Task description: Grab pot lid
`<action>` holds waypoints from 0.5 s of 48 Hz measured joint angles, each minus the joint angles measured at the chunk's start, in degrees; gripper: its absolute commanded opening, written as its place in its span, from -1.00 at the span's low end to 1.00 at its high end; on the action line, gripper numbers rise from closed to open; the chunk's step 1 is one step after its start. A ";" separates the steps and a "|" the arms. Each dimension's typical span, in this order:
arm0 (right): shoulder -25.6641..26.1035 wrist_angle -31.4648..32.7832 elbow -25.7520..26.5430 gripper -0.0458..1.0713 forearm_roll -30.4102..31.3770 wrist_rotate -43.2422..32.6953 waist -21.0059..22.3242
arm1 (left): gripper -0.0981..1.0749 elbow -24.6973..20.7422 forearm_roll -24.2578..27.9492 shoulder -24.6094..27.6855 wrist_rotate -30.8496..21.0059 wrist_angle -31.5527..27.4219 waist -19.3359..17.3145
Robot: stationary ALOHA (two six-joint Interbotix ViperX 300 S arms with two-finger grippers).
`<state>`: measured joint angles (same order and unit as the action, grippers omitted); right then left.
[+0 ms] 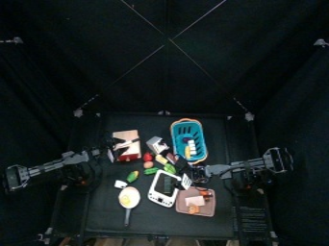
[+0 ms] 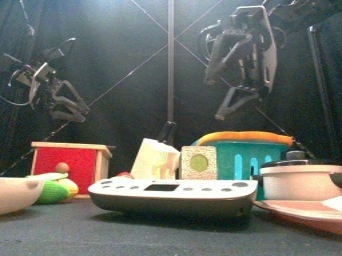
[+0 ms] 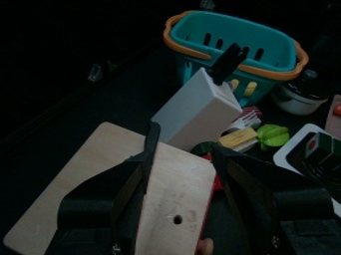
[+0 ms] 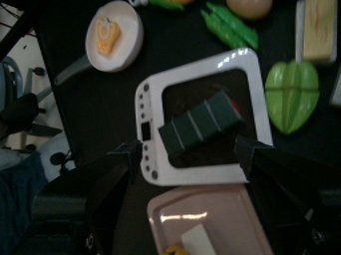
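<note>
Black curtains close us in around a small black table crowded with toy kitchenware. Taking the white and grey kitchen scale (image 2: 171, 195) at the table's front edge as our landmark, we see nearest beside it, to its right in the front view, a pink plastic tray (image 2: 310, 211). Just behind that tray stands the silver toy pot (image 2: 302, 183), its lid with a black knob (image 2: 297, 159) sitting on it; this is the thing we are to grab, and it is untouched.

Left of the scale lie a white frying pan holding an orange piece of toy food and green toy vegetables (image 2: 54, 189). Behind the scale stand a white knife block (image 2: 155, 160), a red wooden box with a pale top (image 2: 70, 163) and a teal basket with an orange rim (image 2: 246, 152).

High above and behind, the right gripper (image 4: 186, 154) hangs over the scale with jaws spread wide, holding nothing. The left gripper (image 3: 181, 179) hovers over the red box, jaws parted and empty.

We judge the task barely begun: approach, descent and grip all remain. We can read no writing anywhere.
</note>
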<state>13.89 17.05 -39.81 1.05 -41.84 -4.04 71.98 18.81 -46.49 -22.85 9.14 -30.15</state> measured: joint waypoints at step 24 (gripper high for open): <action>7.21 11.16 -3.43 0.91 -20.83 -0.18 -4.04 | 0.65 0.00 0.00 0.00 0.00 0.00 0.00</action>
<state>21.09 28.21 -43.24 -19.78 -42.01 -8.09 71.98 18.81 -46.49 -22.85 9.14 -30.15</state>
